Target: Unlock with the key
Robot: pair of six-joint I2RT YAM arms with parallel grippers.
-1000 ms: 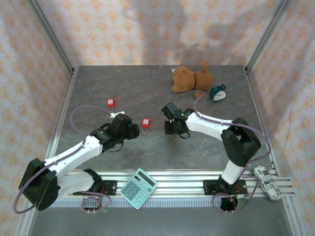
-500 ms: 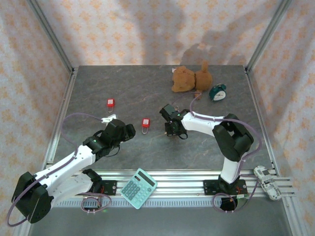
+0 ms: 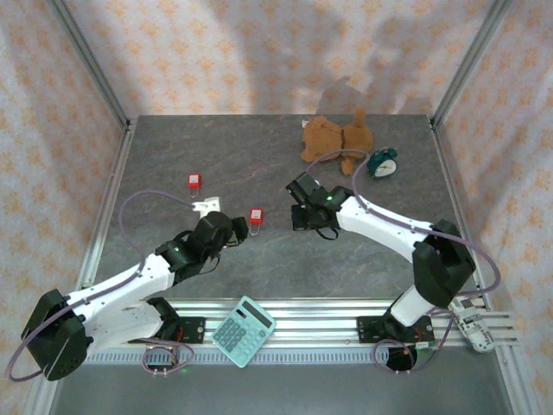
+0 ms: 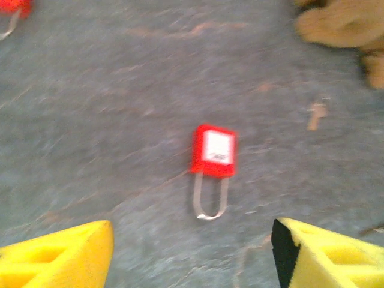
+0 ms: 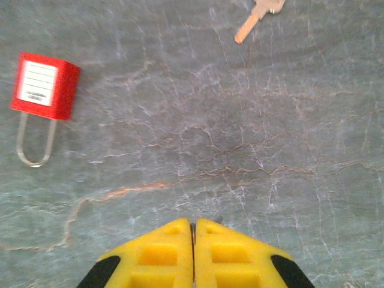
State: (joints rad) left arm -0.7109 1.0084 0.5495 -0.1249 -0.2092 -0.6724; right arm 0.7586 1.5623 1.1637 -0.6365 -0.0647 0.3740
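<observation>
The left fingers point(image 4: 60, 255) stand spread and empty, framing the red padlock point(image 4: 214, 150) that lies flat on the worktop point(image 4: 120, 90) just ahead, likely to steady it. The right fingers point(image 5: 162, 258) are clenched on nothing. The key point(image 5: 258, 15) lies loose farther on.

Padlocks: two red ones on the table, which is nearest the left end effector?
The mid-table padlock, lying just ahead of the open left end effector. The other padlock lies farther off, toward the back left.
</observation>
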